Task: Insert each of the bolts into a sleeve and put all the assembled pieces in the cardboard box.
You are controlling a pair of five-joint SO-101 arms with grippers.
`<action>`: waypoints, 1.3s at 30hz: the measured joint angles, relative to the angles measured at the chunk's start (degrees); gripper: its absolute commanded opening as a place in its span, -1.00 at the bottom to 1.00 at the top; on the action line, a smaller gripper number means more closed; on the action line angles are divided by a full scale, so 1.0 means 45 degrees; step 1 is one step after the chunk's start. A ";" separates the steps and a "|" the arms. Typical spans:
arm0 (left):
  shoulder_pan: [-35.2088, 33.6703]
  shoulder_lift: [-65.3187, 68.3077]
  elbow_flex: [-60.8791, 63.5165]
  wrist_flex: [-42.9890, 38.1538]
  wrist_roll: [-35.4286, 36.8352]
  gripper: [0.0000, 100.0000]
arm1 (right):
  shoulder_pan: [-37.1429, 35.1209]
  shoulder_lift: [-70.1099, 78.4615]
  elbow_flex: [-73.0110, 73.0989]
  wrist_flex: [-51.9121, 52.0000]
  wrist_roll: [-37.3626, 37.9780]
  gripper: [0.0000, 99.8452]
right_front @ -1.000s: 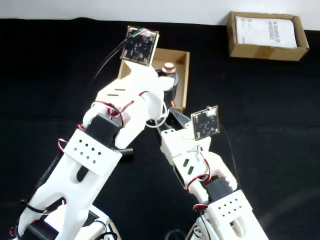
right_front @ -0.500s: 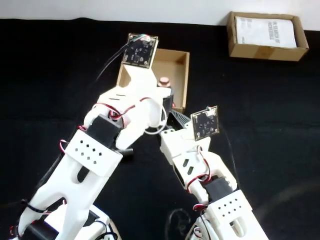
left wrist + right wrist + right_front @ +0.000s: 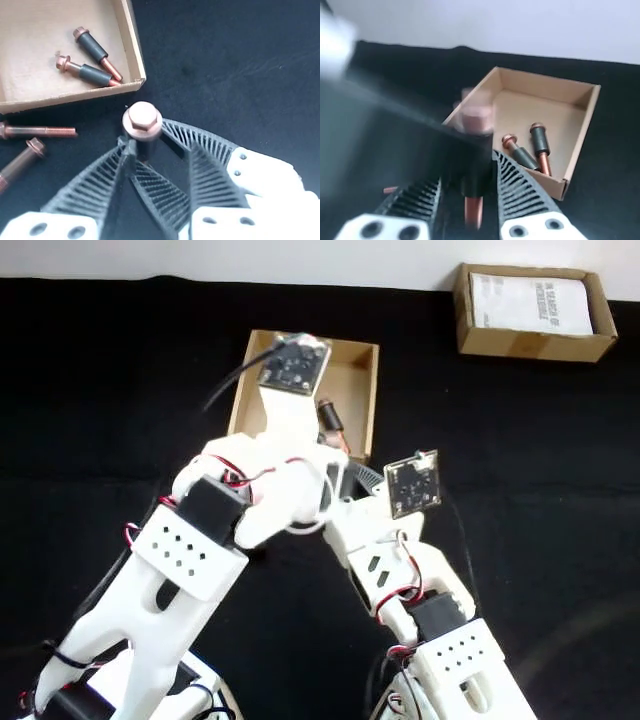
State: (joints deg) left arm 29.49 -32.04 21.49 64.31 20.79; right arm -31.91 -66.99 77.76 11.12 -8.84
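Observation:
My right gripper (image 3: 469, 172) is shut on a black sleeve (image 3: 472, 182) just outside the cardboard box (image 3: 131, 45). A copper bolt (image 3: 142, 120) stands in the sleeve, head on top, and its threaded tip (image 3: 472, 212) pokes out below. My left gripper (image 3: 160, 146) hangs over the same piece with its fingers apart, one fingertip (image 3: 127, 146) right beside the sleeve. Two assembled pieces (image 3: 95, 49) (image 3: 87, 73) lie in the box's near corner. In the high view the left arm covers the joined piece, and the right gripper (image 3: 352, 478) sits by the box's near wall.
Two loose bolts (image 3: 40, 131) (image 3: 20, 161) lie on the black cloth beside the box. A second cardboard box (image 3: 530, 340) holding a printed sheet stands at the back right. The two arms crowd together at the box's near right corner.
The left arm came back and down from over the box, carrying the bolt head towards the right gripper, where the arm now hides it. The right arm has hardly moved.

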 measured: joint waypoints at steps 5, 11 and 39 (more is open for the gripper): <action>-0.0117 -0.0332 0.0000 0.0742 0.0000 -0.18 | 0.0078 -0.0020 -0.0020 0.0000 0.0000 -0.99; -0.0078 -0.1973 -0.0664 0.0938 0.0020 -0.30 | 0.0059 -0.0020 -0.0020 0.0000 0.0000 -0.99; -0.7072 -1.1995 0.5646 0.1563 -0.2344 -0.80 | 0.1524 0.8908 -1.1917 0.5431 0.0000 -0.99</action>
State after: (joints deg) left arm -2.33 -86.02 46.90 71.34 10.24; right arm -25.05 -26.90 24.13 35.56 -8.84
